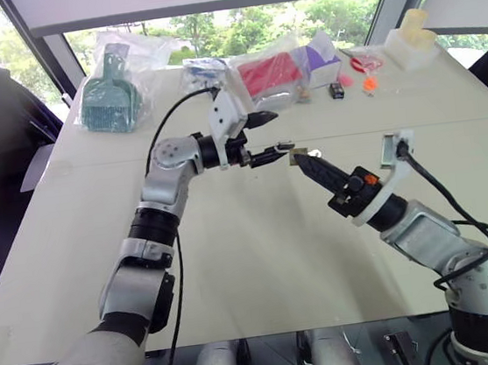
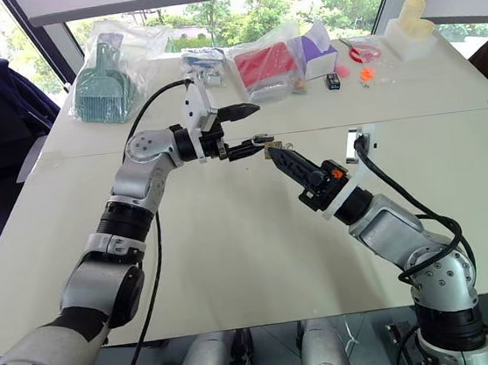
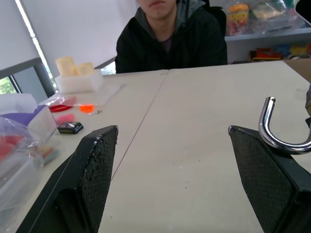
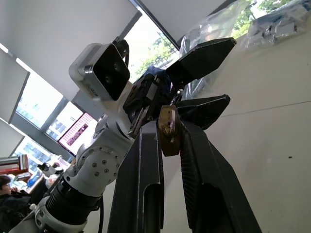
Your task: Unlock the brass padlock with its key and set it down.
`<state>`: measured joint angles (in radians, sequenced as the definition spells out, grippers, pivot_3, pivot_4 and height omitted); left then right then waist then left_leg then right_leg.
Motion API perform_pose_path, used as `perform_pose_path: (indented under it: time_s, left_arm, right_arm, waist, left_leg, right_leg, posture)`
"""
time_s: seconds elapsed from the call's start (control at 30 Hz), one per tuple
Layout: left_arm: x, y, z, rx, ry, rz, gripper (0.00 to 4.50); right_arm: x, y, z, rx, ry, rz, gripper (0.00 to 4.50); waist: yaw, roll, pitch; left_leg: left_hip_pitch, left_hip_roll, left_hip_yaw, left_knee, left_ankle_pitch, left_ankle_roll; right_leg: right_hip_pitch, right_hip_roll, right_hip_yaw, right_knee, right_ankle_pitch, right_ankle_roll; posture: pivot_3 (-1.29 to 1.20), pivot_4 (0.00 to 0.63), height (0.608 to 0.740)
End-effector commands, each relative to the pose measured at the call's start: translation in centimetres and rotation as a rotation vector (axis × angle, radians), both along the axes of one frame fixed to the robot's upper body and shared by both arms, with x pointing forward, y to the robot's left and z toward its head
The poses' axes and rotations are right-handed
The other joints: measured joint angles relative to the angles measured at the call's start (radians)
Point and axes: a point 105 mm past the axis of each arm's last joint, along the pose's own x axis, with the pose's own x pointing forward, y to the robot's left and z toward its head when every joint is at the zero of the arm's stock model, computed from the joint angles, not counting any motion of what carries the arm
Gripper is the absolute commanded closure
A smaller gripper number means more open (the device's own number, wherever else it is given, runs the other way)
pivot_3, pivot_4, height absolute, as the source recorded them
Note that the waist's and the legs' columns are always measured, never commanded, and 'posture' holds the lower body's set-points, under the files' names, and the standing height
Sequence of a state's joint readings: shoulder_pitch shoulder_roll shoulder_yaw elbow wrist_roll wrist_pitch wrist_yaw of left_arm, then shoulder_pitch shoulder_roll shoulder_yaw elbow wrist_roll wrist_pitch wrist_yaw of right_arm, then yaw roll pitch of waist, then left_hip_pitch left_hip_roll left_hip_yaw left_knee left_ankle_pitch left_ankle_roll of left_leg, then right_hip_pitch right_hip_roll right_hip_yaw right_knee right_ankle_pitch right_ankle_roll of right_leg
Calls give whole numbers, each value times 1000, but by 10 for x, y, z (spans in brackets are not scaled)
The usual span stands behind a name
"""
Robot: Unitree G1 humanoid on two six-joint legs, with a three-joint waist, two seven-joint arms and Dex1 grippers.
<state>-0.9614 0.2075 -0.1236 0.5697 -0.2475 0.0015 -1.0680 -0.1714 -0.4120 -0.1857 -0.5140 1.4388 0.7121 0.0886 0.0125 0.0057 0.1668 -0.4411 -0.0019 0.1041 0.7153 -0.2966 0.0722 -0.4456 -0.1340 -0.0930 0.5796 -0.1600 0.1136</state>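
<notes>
Gripping the brass padlock point(image 4: 169, 131) — right jaws point(image 4: 169, 145) closed, left jaws point(image 1: 267, 136) wide.

A wide, pale cream table point(image 1: 262, 260) with a thin seam running side to side across it. Its near and middle stretch is bare. Along the far edge lies a row of things. At about eleven o'clock sits a teal plastic scoop in a clear bag point(image 1: 111, 96). Near twelve o'clock are more clear bags, one holding something red point(image 1: 269, 74), with a purple and white packet point(image 1: 322, 59) just beside it. A small black box point(image 1: 337, 90) and small orange pieces point(image 1: 369, 84) lie near one o'clock. At about two o'clock stands a white tray of pale yellow blocks point(image 1: 411, 40).
</notes>
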Motion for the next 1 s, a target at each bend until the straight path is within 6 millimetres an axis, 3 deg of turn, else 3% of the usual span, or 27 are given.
perform_pose_path:
  time_s: [0.03,0.1,0.2,0.3,0.57,0.77,0.87,1.0]
  left_arm:
    - [2,8,3,16,-32,36,717]
    - [4,17,-3,27,-20,68,717]
    - [-2,32,-8,17,37,83,717]
    - [-19,45,-18,50,119,56,717]
    - [-64,70,-38,93,297,73,717]
    - [-71,70,-43,100,320,108,679]
    - [-71,67,-44,90,310,120,679]
    - [-69,67,-46,71,319,134,679]
  right_arm:
    - [-3,-1,9,32,-36,-8,4500]
    - [3,-7,0,15,2,-48,4500]
    - [17,-10,-31,-83,112,-88,4500]
    - [29,-10,-47,-74,183,-80,4500]
    - [84,-20,-78,-40,353,-92,4500]
    - [95,-38,-95,-197,418,-89,1524]
    - [82,-70,-97,-393,380,-154,201]
    - [52,-102,-80,-668,237,-211,201]
  waist:
    - [0,0,0]
    - [-1,0,0]
    - [-3,0,0]
    - [-4,0,0]
    - [-17,3,1]
    - [-12,3,2]
    - [-3,4,2]
    - [25,4,1]
  left_leg:
    - [0,0,0,0,0,0]
    - [0,0,0,0,0,0]
    - [0,0,0,0,0,0]
    - [0,0,0,0,0,0]
    - [0,0,0,0,4,-7]
    - [0,0,0,-1,4,-7]
    - [0,0,0,-1,4,-7]
    - [0,-1,-1,0,4,-8]
  right_leg:
    - [0,0,0,0,0,0]
    - [0,0,0,0,0,0]
    - [0,0,0,0,0,0]
    - [-1,0,0,0,-1,-1]
    - [-1,0,0,0,-1,-3]
    - [0,0,0,0,-2,-3]
    - [0,0,0,0,-2,-2]
    - [2,-1,0,-1,-2,-2]
  posture:
    - [0,150,735]
    - [0,150,735]
    - [0,150,735]
    - [0,150,735]
    - [0,150,735]
    - [0,150,735]
    - [0,150,735]
    - [0,150,735]
